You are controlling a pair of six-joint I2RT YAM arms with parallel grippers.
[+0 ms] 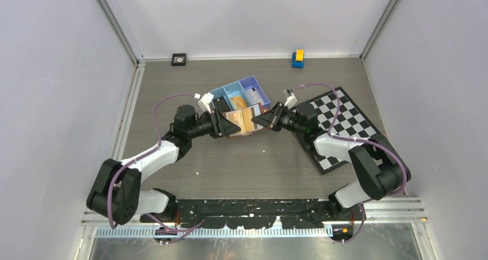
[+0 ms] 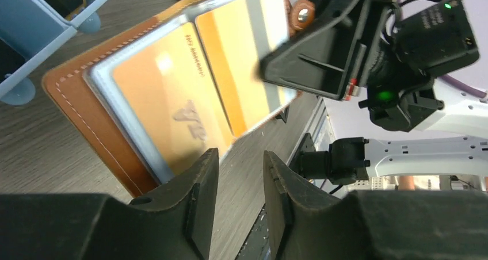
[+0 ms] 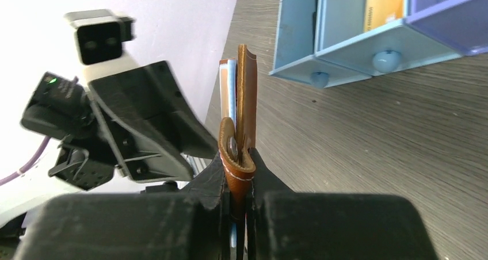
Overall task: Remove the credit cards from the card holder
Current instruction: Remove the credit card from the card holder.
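Right end effector point(image 3: 237, 176) pinches the card holder point(image 3: 247, 93) by its strap, off the surface point(image 3: 374, 145); left end effector point(image 2: 241, 185) gapes (empty) beside it; better nip the orange credit card point(image 2: 155, 99) squarely at its edge.

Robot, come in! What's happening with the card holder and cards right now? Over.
Right gripper shut on card holder. Left gripper open, empty. Two orange cards in its sleeves. Blue tray nearby, not blocking.

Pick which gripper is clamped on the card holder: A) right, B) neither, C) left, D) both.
A: the right gripper pinches the card holder at its strap edge, while the left gripper stands open beside it, gripping nothing.
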